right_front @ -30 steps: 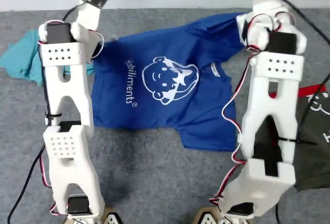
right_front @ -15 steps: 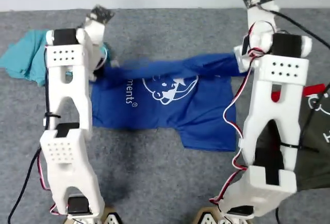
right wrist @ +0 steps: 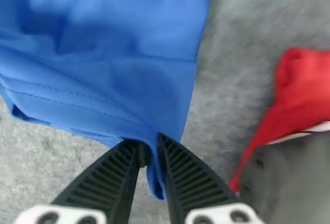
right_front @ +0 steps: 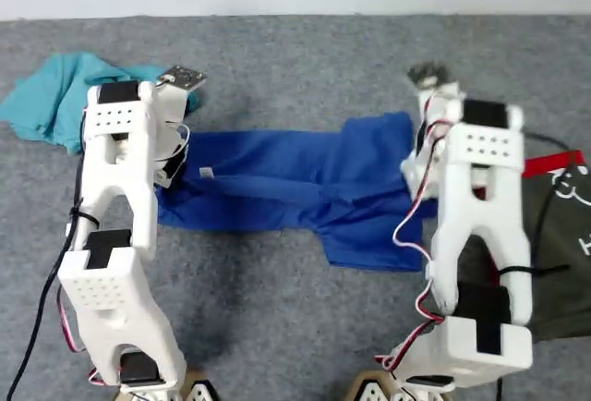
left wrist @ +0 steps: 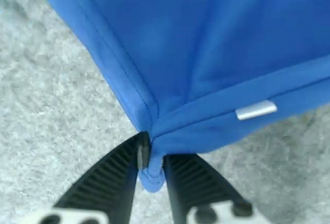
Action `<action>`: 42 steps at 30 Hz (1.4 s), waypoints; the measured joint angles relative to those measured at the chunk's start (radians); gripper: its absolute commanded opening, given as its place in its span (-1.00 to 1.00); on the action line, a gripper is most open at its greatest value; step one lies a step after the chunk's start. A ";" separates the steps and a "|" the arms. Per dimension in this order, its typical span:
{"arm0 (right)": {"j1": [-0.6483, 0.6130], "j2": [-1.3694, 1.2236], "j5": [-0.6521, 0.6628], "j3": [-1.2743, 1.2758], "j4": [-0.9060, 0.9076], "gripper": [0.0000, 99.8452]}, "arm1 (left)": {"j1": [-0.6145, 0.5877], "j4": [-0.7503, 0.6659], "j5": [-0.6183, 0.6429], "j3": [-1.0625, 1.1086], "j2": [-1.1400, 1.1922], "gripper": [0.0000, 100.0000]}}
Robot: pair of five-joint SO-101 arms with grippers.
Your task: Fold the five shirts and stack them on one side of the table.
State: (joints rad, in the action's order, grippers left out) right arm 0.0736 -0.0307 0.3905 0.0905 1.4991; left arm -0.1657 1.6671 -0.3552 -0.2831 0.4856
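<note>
The first fold of the blue shirt (right_front: 295,184) is judged to be under way, with four other shirts not yet begun. A corner of its hem is pinched between the jaws of the left gripper (left wrist: 152,154), and the opposite end of the cloth is clamped in the same way by the right gripper (right wrist: 150,149). Next, the held edge would need to be set down level with the near edge and both jaws opened, before the near-right sleeve (right_front: 369,244) is tucked in.

The shirt is seen doubled over into a long band across the middle of the table (right_front: 277,327), between the two arms, its print hidden. A small white tag (left wrist: 256,110) is shown near the left end. A teal shirt (right_front: 55,96) is left crumpled at the far left, and a dark shirt (right_front: 554,262) with a red one (right_front: 554,163) at the right edge.
</note>
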 measured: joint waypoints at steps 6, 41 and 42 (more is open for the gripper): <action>-0.037 0.072 0.000 0.292 -0.109 -0.76 | -0.025 -0.077 0.000 0.023 0.000 -0.88; 0.003 -0.278 -0.061 -0.169 -0.474 -0.58 | -0.044 -0.104 0.115 -0.166 -0.232 -0.65; -0.002 -0.339 -0.061 -0.230 -0.450 -0.59 | -0.044 -0.144 0.143 -0.155 -0.221 -0.65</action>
State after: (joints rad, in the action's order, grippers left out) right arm 0.0721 -0.3698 0.3291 -0.1396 1.0495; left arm -0.2102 1.5228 -0.2125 -0.4381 0.2647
